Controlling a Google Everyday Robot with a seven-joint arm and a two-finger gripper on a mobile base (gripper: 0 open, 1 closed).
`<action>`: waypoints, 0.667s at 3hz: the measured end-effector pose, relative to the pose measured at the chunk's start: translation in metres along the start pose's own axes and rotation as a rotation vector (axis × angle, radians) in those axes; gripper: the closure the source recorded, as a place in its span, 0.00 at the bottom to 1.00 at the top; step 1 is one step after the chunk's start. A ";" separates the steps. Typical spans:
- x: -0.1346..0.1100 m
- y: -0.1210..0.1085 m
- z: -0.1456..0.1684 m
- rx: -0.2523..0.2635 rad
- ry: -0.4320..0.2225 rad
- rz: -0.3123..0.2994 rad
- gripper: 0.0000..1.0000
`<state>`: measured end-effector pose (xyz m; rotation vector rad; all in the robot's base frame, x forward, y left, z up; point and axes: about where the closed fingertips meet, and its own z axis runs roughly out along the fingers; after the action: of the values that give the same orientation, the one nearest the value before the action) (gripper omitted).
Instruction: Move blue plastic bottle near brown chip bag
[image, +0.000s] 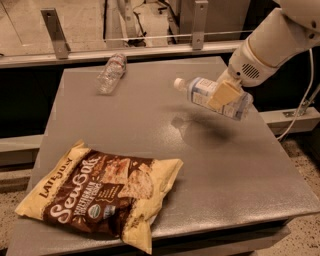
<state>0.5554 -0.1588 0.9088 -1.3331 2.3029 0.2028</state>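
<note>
Camera view, and the robot's white arm (270, 45) comes in from the upper right. Its two-finger gripper (225, 96) sits above the right-hand part of the flat grey table (240, 170). The fingers are clamped tight on the translucent blue plastic bottle (197, 91) with the pale blue and white label. One tan finger pad (223, 93) presses across the front of the bottle's body, and the other finger is hidden behind it. The bottle lies nearly on its side in that grip, its white cap (178, 84) pointing left and sitting a touch higher than its base. It is clear of the surface, with a dark shadow (200, 131) on the tabletop just beneath it.

At the near-left corner lies the large cream-yellow and dark brown chip bag (100, 195), flat on the table, with white "Sea Salt" script and pictured chips facing up. Bottle and bag are well apart, with bare grey tabletop between them.

Up at the back left, a small clear bottle (111, 73) with a reddish label band lies on its side near the rear edge. Behind the table runs a metal rail (150, 47) with upright posts. A white cable (306, 97) hangs down at the far right.
</note>
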 end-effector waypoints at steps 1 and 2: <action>0.003 0.019 -0.003 -0.080 -0.047 -0.116 1.00; 0.015 0.042 -0.007 -0.154 -0.078 -0.218 1.00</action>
<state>0.5118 -0.1511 0.9034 -1.6105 2.0944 0.3591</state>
